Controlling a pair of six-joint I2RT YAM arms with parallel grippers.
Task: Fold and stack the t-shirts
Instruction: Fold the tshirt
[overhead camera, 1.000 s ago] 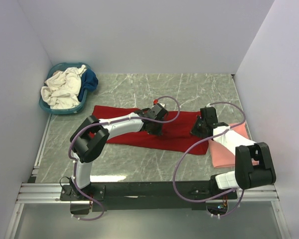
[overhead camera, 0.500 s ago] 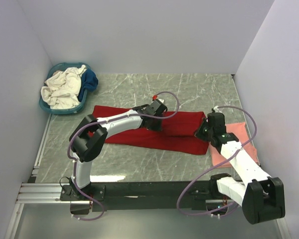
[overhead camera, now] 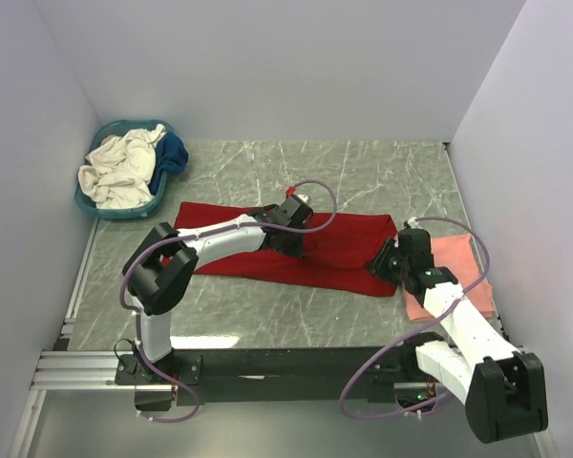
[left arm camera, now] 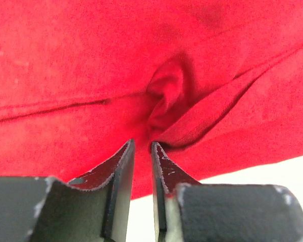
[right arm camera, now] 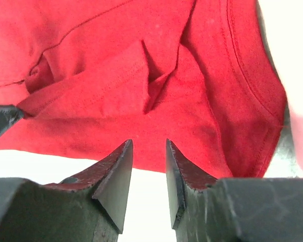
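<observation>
The deep red t-shirt [overhead camera: 339,250] lies spread out lengthwise across the middle of the table. My left gripper [overhead camera: 291,240] rests on its middle. In the left wrist view the gripper [left arm camera: 143,145] has its jaws nearly together, and a puckered ridge of the red shirt [left arm camera: 164,101] runs into the tips. My right gripper [overhead camera: 380,262] is at the shirt's right near corner. In the right wrist view the gripper [right arm camera: 149,143] is narrowly open and empty, above the red shirt's [right arm camera: 91,111] near edge. The salmon pink t-shirt [overhead camera: 458,267] lies at the right, partly under the right arm.
A teal basket [overhead camera: 124,214] stands at the back left corner. It holds a crumpled cream-white shirt [overhead camera: 119,167] and a dark blue one [overhead camera: 174,153]. White walls close in the left, back and right sides. The arm bases stand along the near edge.
My right gripper has drawn back from over the red shirt's right part to its near right corner. My left gripper has shifted slightly left on the shirt. The shirt's right end lies flatter.
</observation>
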